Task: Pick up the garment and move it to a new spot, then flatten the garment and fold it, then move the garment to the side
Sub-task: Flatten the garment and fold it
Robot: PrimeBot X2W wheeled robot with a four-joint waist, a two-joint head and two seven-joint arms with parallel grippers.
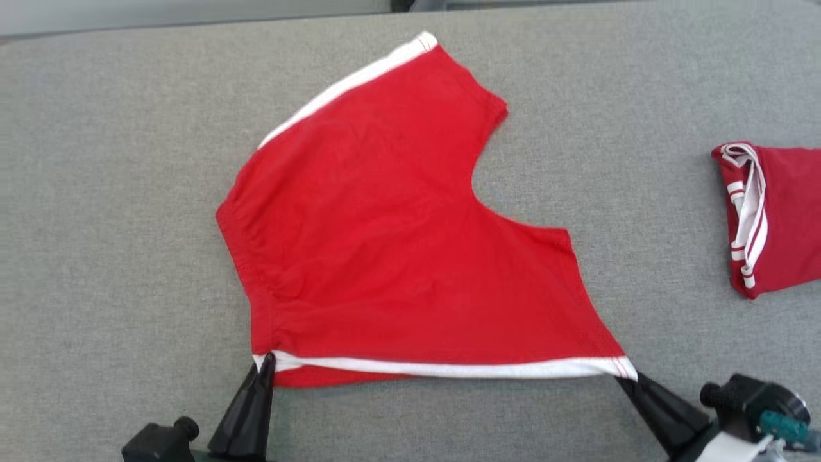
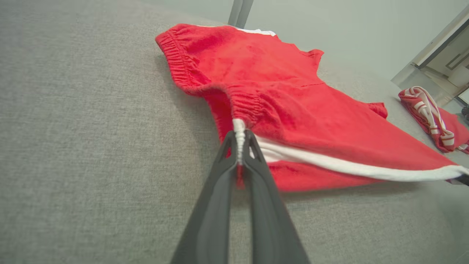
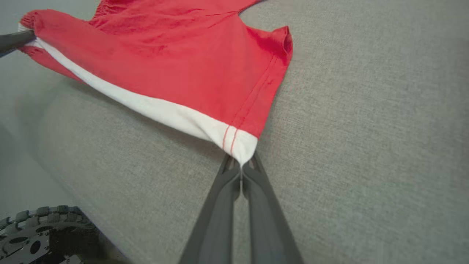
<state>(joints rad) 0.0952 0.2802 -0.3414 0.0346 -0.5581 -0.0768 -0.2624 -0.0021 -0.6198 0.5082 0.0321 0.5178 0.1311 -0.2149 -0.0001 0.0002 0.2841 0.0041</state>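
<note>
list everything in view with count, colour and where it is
red shorts: one, red with white side trim, spread mid-table, near edge slightly lifted
second garment: one, red with white stripes, far right of the table, apart from the shorts
table: one, grey fabric top, under both garments
left fingers: two, dark, shut on the shorts' near waistband corner
right fingers: two, dark, shut on the shorts' near leg-hem corner

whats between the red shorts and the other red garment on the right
Nothing but bare grey tabletop lies between the red shorts and the other red garment, as the head view shows.
</note>
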